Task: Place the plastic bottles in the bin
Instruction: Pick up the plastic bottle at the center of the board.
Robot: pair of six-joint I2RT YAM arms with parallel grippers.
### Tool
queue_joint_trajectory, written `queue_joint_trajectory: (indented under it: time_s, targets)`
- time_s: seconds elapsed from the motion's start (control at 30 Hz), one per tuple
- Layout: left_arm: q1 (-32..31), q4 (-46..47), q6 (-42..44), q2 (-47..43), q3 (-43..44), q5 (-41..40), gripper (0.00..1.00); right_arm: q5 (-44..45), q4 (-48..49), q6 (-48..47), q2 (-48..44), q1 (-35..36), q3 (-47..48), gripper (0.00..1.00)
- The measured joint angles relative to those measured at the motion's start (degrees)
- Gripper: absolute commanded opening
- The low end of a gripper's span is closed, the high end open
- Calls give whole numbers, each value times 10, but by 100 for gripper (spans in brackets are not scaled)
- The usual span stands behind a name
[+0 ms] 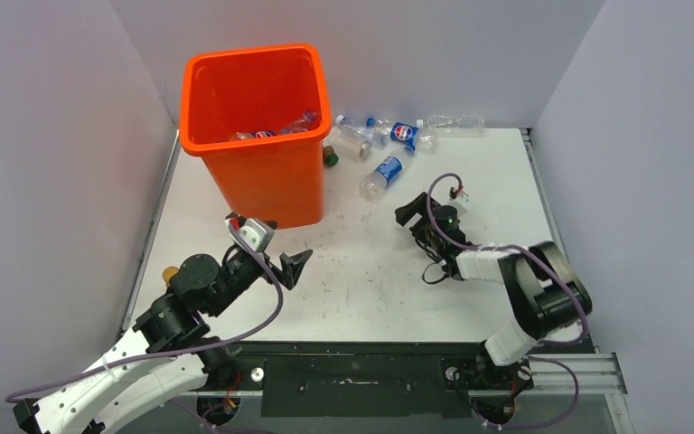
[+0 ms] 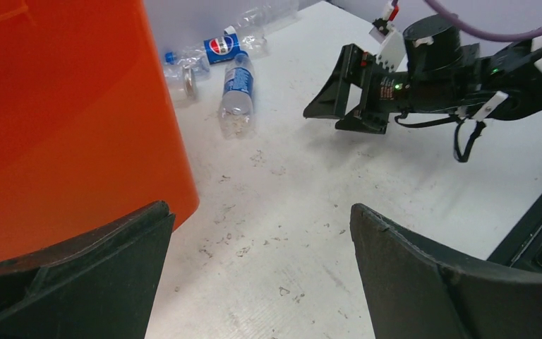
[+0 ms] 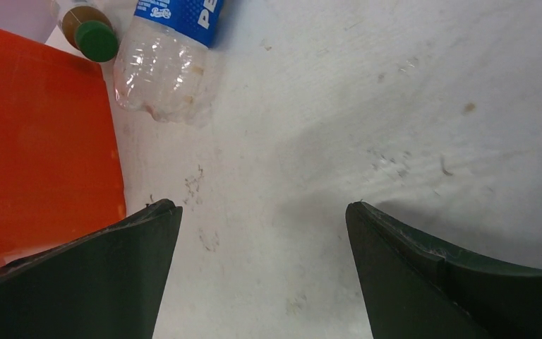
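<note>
The left gripper hangs high over the white table just in front of the orange bin, its two black fingers spread wide with nothing between them. The right gripper is likewise spread and empty, held close above the tabletop and aimed toward the bin's right side.

The nearest plastic bottle lies on its side just beyond the right gripper. Its long axis runs diagonally, the blue cap toward the far right and the crumpled clear base toward the near left. It is clear, with a blue Pepsi label round its middle. In the right wrist view its base sits near the bin wall.

A small bottle with brown contents and a green cap lies right beside the bin's far right corner. Further bottles lie on their sides near the back wall: a clear one, one with a Pepsi label, and a plain clear one lying left to right. Several bottles already rest inside the bin.
</note>
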Motion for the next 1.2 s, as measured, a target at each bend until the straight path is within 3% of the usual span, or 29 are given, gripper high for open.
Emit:
queue_joint_trajectory:
  time_s: [0.23,0.57,0.93,1.1,1.2]
  targets:
    - [0,13,0,-11,-2,-27,96,-22,43,23,156,0,145,90]
    - [0,13,0,-11,-2,-36,96,-42,33,64,290,-16,292,90]
    - [1,12,1,0,-2,-36,96,-56,-42,68,363,-18,424,90]
    - [1,12,0,3,-2,-36,96,-57,-88,55,376,-18,464,98]
    - [1,12,0,3,-2,-36,96,-56,-102,42,378,-18,473,89]
